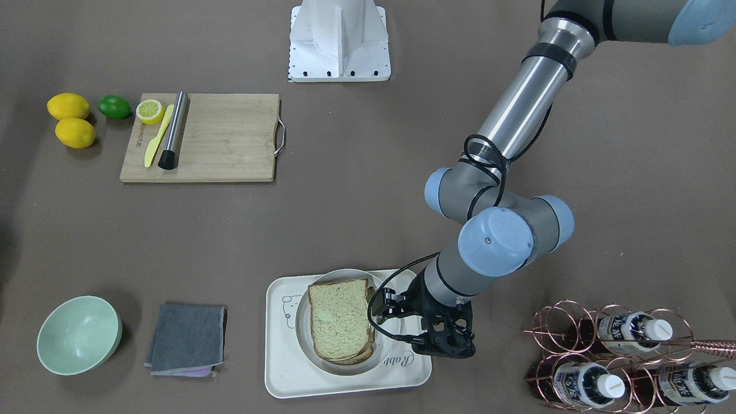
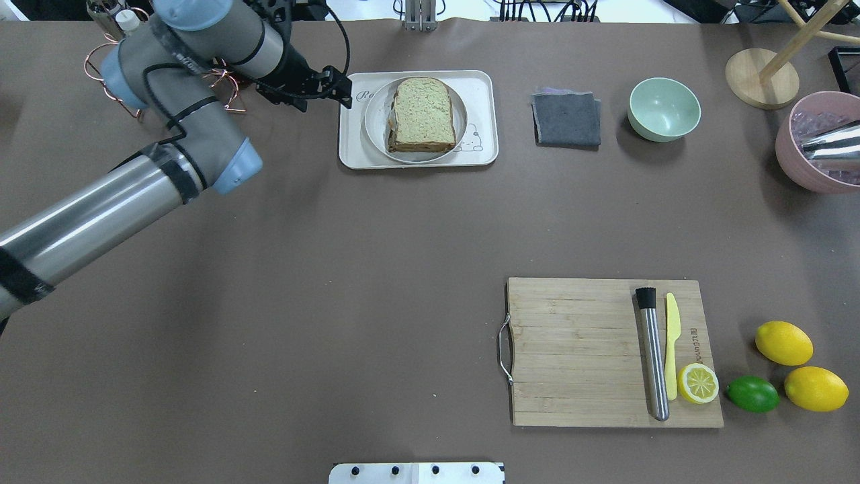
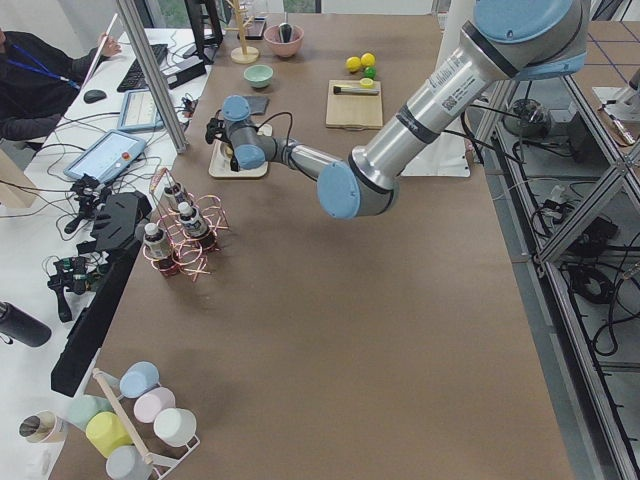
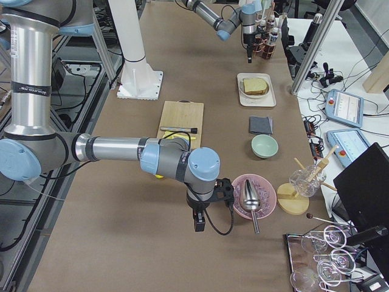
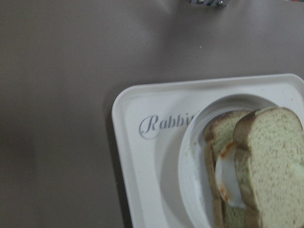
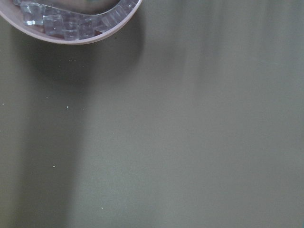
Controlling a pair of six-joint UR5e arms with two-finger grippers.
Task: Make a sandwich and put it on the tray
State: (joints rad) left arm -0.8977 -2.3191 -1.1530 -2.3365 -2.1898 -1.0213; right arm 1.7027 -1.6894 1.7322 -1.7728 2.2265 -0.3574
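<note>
The sandwich (image 1: pixel 339 322) is two speckled bread slices stacked on a small round white plate (image 1: pixel 301 328) that sits on the cream tray (image 1: pixel 282 368). In the left wrist view the sandwich (image 5: pixel 270 161) shows a white egg (image 5: pixel 227 173) between the slices, and the tray (image 5: pixel 142 156) shows its "Rabbit" script. My left gripper (image 1: pixel 445 347) hovers over the tray's edge beside the sandwich, apart from it, and looks open and empty. My right gripper (image 4: pixel 199 224) hangs over the table near a pink bowl; I cannot tell if it is open or shut.
A copper bottle rack (image 1: pixel 621 356) stands close to my left arm. A grey cloth (image 2: pixel 566 119) and green bowl (image 2: pixel 664 107) lie beyond the tray. A cutting board (image 2: pixel 578 349) holds a muddler, knife and lemon half, with lemons and a lime beside it. A pink bowl (image 2: pixel 816 144) holds ice.
</note>
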